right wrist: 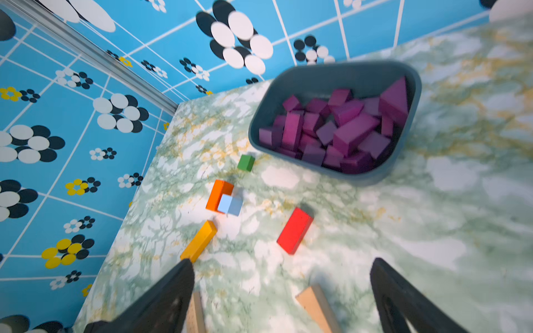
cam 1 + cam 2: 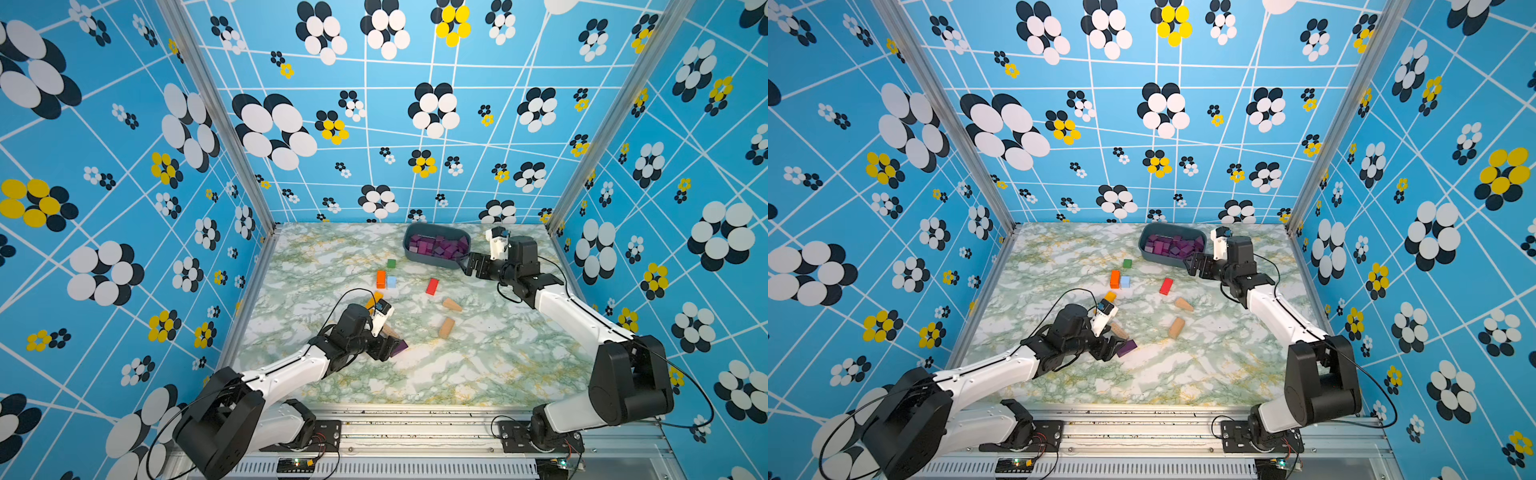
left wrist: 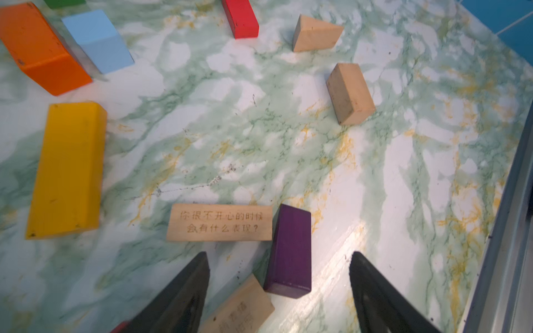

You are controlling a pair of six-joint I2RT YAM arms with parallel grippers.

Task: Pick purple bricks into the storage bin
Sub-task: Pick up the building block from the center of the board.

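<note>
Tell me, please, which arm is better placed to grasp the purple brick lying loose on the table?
Left. In the left wrist view the left gripper stands open with the purple brick between its fingertips. The right gripper hangs open and empty beside the storage bin, far from that brick.

Storage bin: blue-grey tub, table's far edge, right of centre.
Purple bricks: heaped inside it.
Loose purple bar: flat, front-centre.
</note>
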